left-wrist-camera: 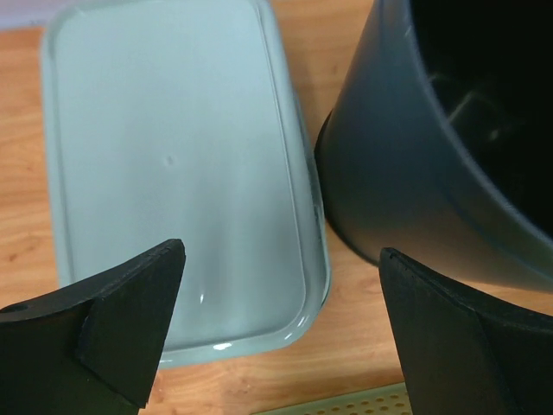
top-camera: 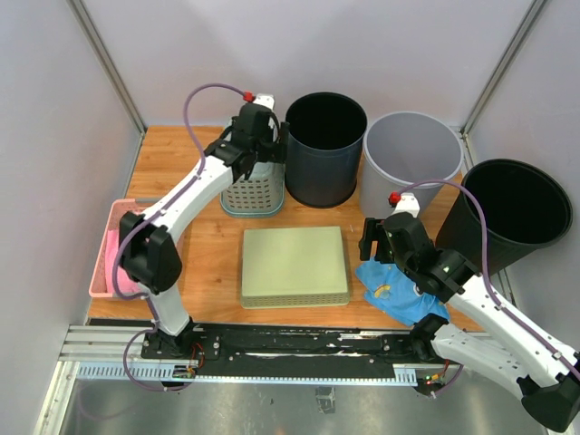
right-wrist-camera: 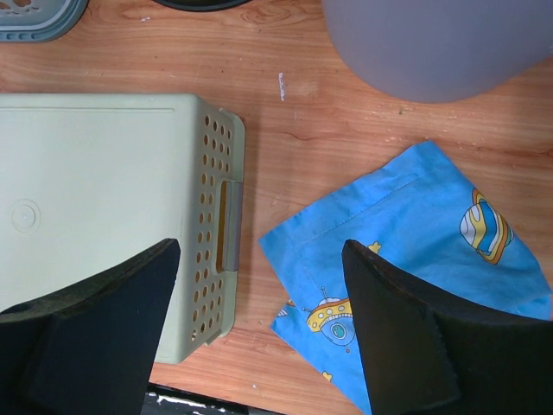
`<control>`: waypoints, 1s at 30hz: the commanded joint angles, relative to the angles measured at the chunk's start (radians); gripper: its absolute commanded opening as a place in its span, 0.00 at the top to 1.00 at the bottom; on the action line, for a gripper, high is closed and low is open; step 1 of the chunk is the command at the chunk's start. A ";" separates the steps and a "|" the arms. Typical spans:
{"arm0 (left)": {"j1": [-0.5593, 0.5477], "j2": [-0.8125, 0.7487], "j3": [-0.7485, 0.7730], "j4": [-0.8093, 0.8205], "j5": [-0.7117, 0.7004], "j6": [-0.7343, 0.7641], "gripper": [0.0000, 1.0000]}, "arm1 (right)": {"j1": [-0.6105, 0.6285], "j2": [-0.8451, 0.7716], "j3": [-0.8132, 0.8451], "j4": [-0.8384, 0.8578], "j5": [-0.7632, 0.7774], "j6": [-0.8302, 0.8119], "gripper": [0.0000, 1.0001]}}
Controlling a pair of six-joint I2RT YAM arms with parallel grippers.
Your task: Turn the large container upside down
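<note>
Left claw (left-wrist-camera: 281, 337) hangs released, its two dark fingers (left-wrist-camera: 130, 328) spread wide with nothing between them, above the back-left part of the wooden table (top-camera: 208, 272). At the table's far-left edge sits a pink tray (top-camera: 104, 254), beside the left arm's elbow. Below the left claw stands a teal slotted basket (top-camera: 254, 190), turned base-up, its smooth bottom filling much of the left wrist view. Just right of it, close enough that it is hard to say whether they touch, stands a dark round bin (top-camera: 324, 149), upright and mouth-up. In the middle of the table, nearer the arms, lies the large container, a pale green crate (top-camera: 294, 265) with holes in its sides; it rests base-up, its flat bottom facing the overhead camera, apart from both claws. Behind and to its right stands a grey bin (top-camera: 412, 159), upright. The right claw (right-wrist-camera: 259, 346) is also released and empty, its fingers wide apart, hovering over the gap between the crate's right side and a blue printed cloth (right-wrist-camera: 415, 242) lying flat on the wood. At the far right a black bin (top-camera: 517, 213) leans at the table's edge, mouth-up.
</note>
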 commanded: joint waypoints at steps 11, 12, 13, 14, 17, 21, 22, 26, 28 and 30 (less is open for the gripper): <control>-0.002 0.173 -0.007 -0.030 -0.292 -0.012 0.10 | 0.014 -0.024 -0.013 -0.016 0.020 0.017 0.22; 0.010 0.181 -0.002 -0.039 -0.300 -0.019 0.11 | 0.014 -0.024 -0.012 -0.016 0.018 0.017 0.22; 0.025 0.188 0.005 -0.047 -0.301 -0.027 0.12 | 0.014 -0.025 -0.011 -0.016 0.017 0.017 0.22; 0.042 0.193 0.009 -0.051 -0.300 -0.033 0.13 | 0.015 -0.027 -0.011 -0.018 0.018 0.017 0.22; 0.097 0.201 0.015 -0.052 -0.300 -0.037 0.14 | 0.015 -0.035 -0.014 -0.023 0.021 0.017 0.22; 0.198 0.219 0.055 -0.057 -0.302 -0.029 0.14 | 0.014 -0.048 -0.016 -0.033 0.029 0.016 0.23; 0.222 0.227 0.069 -0.058 -0.293 -0.027 0.14 | 0.013 -0.051 -0.016 -0.036 0.030 0.017 0.22; 0.279 0.281 0.180 -0.097 -0.262 0.003 0.15 | 0.015 -0.060 -0.018 -0.039 0.037 0.017 0.22; 0.279 0.301 0.267 -0.137 -0.262 0.008 0.14 | 0.014 -0.060 -0.018 -0.038 0.040 0.019 0.22; 0.280 0.284 0.305 -0.154 -0.239 -0.008 0.13 | 0.015 -0.058 -0.016 -0.037 0.040 0.017 0.22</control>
